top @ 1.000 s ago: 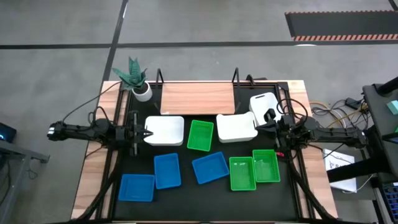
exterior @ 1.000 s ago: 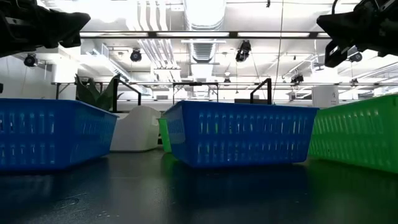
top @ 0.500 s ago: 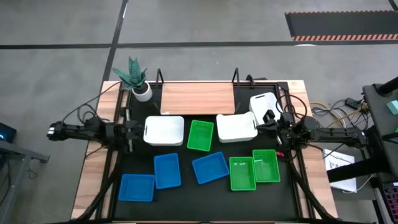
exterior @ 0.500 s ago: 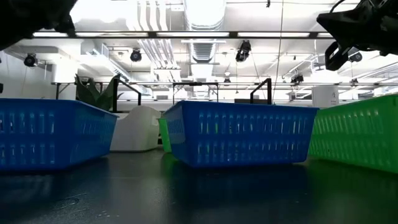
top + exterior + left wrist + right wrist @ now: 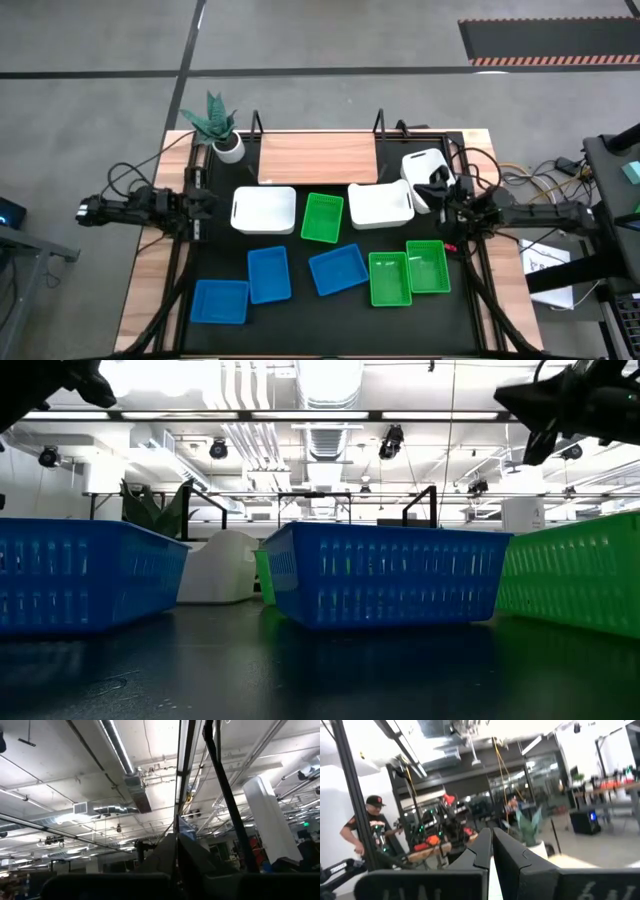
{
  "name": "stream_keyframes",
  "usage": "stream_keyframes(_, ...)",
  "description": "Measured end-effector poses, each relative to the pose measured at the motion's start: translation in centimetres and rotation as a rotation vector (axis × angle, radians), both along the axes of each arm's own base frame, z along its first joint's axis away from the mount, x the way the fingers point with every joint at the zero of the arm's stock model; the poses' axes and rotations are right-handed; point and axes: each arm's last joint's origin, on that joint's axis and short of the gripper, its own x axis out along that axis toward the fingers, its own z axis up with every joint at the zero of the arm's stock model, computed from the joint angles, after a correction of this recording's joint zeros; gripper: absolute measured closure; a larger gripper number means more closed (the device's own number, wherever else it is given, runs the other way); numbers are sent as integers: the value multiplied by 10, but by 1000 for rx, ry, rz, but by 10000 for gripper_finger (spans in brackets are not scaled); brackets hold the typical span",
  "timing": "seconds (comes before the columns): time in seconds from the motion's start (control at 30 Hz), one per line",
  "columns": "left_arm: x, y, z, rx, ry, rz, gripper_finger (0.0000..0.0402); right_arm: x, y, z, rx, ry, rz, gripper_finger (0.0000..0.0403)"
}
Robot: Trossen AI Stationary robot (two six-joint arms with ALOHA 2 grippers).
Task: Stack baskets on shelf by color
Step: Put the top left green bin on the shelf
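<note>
Nine baskets lie on the black tabletop. The white ones (image 5: 265, 211), (image 5: 381, 204), (image 5: 418, 162) are nearest the light-wood shelf (image 5: 318, 158), which has nothing on it. A green basket (image 5: 322, 218) lies between two whites, and two more greens (image 5: 389, 279), (image 5: 428, 267) lie at the front right. The blues (image 5: 219, 301), (image 5: 268, 274), (image 5: 338, 269) are at the front left. My left gripper (image 5: 208, 202) is shut and empty, just left of the left white basket. My right gripper (image 5: 433, 188) is shut and empty beside the right whites. The fingers (image 5: 177, 845), (image 5: 490, 840) point upward.
A potted plant (image 5: 222, 135) stands at the shelf's left end. Black metal posts (image 5: 379, 122) rise at the shelf's back corners. Cables trail off the table's right side (image 5: 530, 185). A person (image 5: 367, 832) stands in the room beyond the table.
My left gripper has drawn back leftward, away from the left white basket. My right gripper has shifted slightly toward the back. No basket has moved.
</note>
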Motion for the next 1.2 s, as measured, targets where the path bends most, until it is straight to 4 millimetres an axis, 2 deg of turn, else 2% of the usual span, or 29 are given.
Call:
stream_keyframes(0.13,-1,0,2,-6,-20,0,402,6,0,4,-33,-38,-12,392)
stream_keyframes(0.2,-3,0,3,-9,-44,0,402,16,-1,4,-39,24,-7,392)
stream_keyframes(0.33,-4,1,5,-13,-67,-1,402,41,-1,15,-86,133,-10,392)
stream_keyframes(0.53,-3,0,4,-77,-44,-54,402,78,5,46,-228,181,-7,392)
stream_keyframes(0.77,-1,0,2,-147,-15,-109,402,127,18,68,-322,245,29,392)
stream_keyframes(0.93,3,0,0,-171,12,-127,402,163,25,73,-339,385,70,392)
stream_keyframes(1.07,4,0,0,-170,21,-125,402,188,30,87,-342,473,93,392)
stream_keyframes(1.2,4,0,0,-165,21,-118,402,212,35,90,-344,663,133,392)
